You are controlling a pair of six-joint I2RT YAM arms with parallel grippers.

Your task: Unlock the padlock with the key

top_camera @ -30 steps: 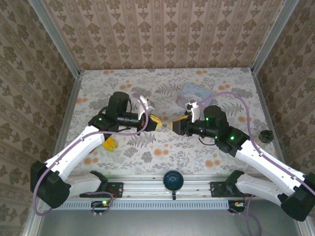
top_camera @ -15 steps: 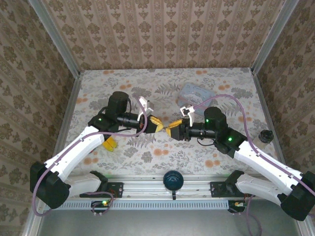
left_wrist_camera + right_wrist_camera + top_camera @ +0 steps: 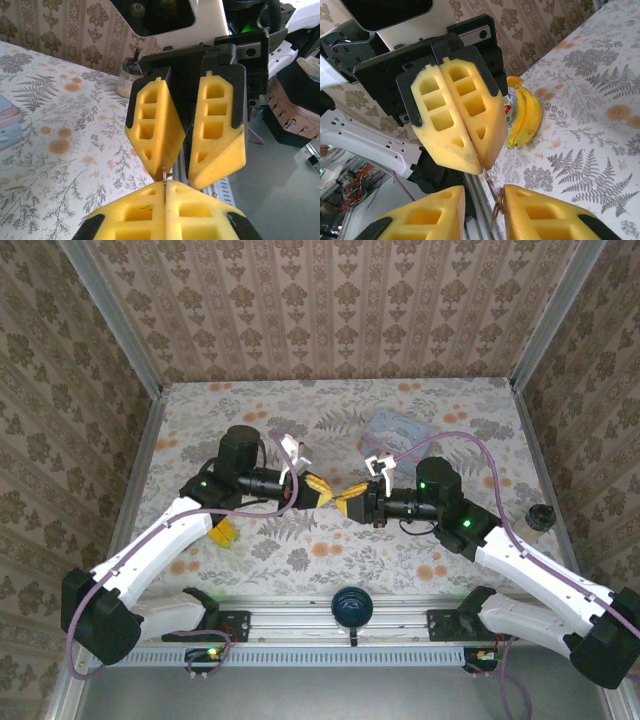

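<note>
From overhead: poised nose to nose above the middle of the flowered table point(image 3: 300, 410), left gripper point(image 3: 322, 492) against right gripper point(image 3: 350, 506), both clear of the cloth, probably for handing key from left to right in mid-air. Well apart from the pale blue tin point(image 3: 395, 428) behind.

Through the left wrist: clamped tight on the key point(image 3: 164, 176), a thin metal sliver pinched at the very tips, likely to leave its blade free. Opposite, jaws slightly parted.

Through the right wrist: spread either side of that sliver, closing on it. Cannot place the padlock for certain; possibly the small dark loop point(image 3: 497, 205) beside one finger.
</note>
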